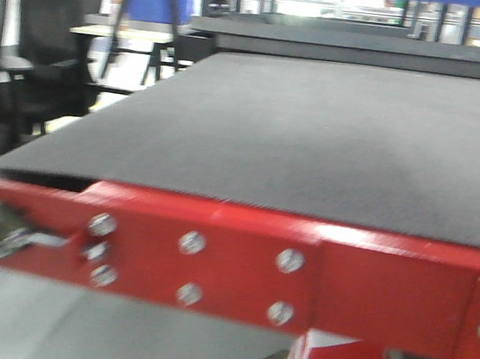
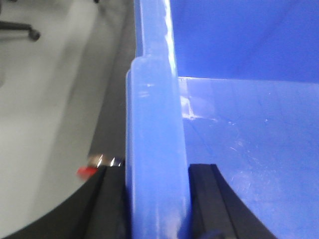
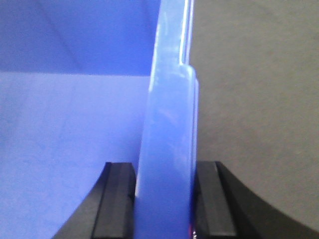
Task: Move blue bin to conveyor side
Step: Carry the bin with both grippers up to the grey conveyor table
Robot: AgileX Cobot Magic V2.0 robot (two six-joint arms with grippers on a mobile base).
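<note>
Blue bin (image 2: 249,149) rim grasped by left pincer (image 2: 155,204) and by right pincer (image 3: 165,201)

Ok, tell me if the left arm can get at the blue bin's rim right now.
Likely yes: the left tool straddles the blue bin at its rim, clamped against both sides, with nothing in between.

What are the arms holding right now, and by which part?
The blue bin, by its thick rim: the left tool and the right tool each clamp a side wall's rim.
</note>
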